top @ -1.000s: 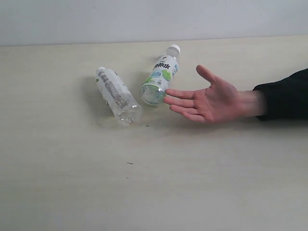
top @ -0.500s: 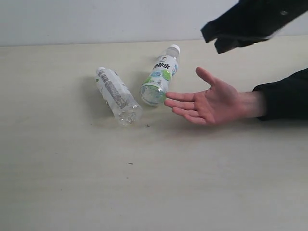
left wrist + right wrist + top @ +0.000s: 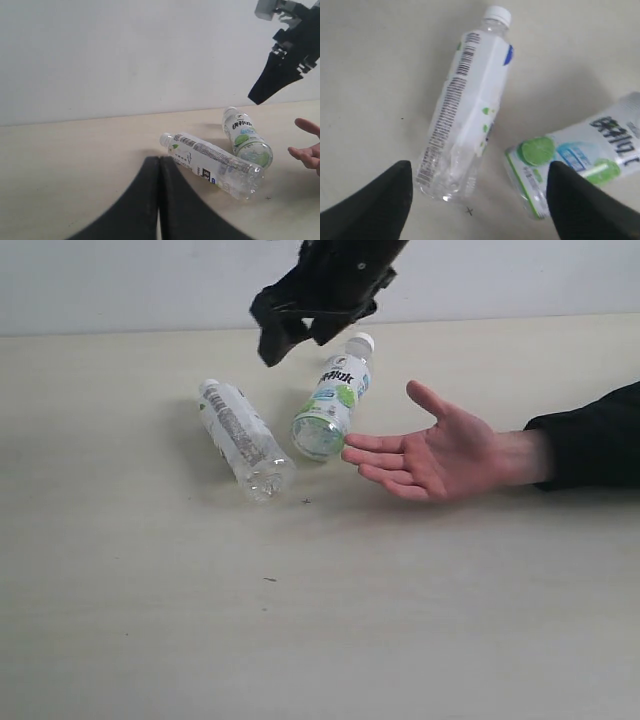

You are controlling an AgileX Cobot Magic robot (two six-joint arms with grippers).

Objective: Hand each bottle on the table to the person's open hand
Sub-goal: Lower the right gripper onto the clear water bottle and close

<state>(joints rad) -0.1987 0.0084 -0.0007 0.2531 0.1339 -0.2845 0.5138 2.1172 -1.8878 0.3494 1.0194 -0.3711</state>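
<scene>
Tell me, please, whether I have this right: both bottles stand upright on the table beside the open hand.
Not quite: both bottles, the grey-text bottle and the green-label bottle, lie on their sides on the table beside the open hand, as the exterior view shows.

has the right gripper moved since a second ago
Yes. The right gripper entered from the upper right and swung left, past the cap of the green-white bottle, which lies where it did on the table.
</scene>
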